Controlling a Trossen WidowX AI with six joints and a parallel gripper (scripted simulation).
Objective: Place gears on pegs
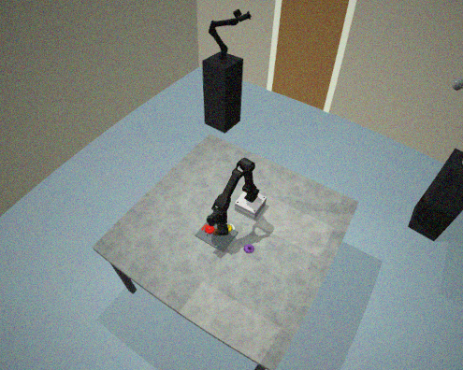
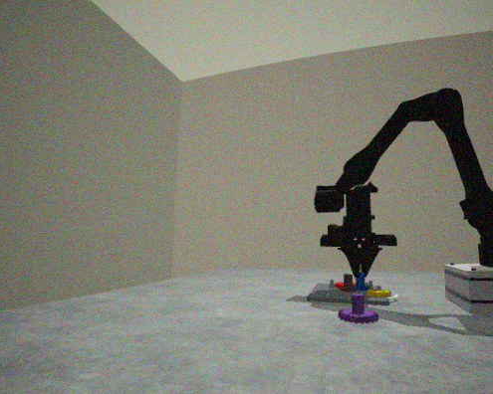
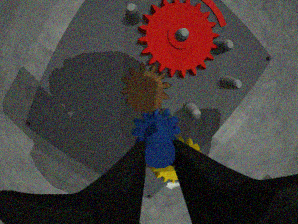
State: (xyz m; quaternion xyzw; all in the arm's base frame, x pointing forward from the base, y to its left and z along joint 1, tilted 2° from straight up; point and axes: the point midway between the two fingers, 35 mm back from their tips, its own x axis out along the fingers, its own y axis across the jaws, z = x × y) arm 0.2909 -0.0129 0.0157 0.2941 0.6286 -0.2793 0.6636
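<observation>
My gripper (image 2: 362, 275) (image 3: 158, 145) points down over the grey board (image 1: 202, 235) (image 2: 321, 295) (image 3: 85, 37), shut on the upright handle of the blue gear (image 2: 362, 287) (image 3: 156, 124). The blue gear is low at the board, between the brown gear (image 3: 143, 92) (image 2: 348, 284) and the yellow gear (image 1: 229, 228) (image 2: 379, 294) (image 3: 166, 173). I cannot tell whether it sits fully flat. The brown gear is on the board beside the red gear (image 1: 207, 229) (image 3: 165, 42). The fingers partly hide the yellow gear in the wrist view. The purple gear (image 1: 249, 249) (image 2: 358, 315) stands on the table.
Several bare pegs show, including one peg (image 3: 192, 110) right of the blue gear and another peg (image 3: 131, 7) left of the red gear. The red arrow (image 3: 216, 12) lies beside the red gear. The arm's white base (image 1: 251, 204) (image 2: 473, 284) stands behind the board.
</observation>
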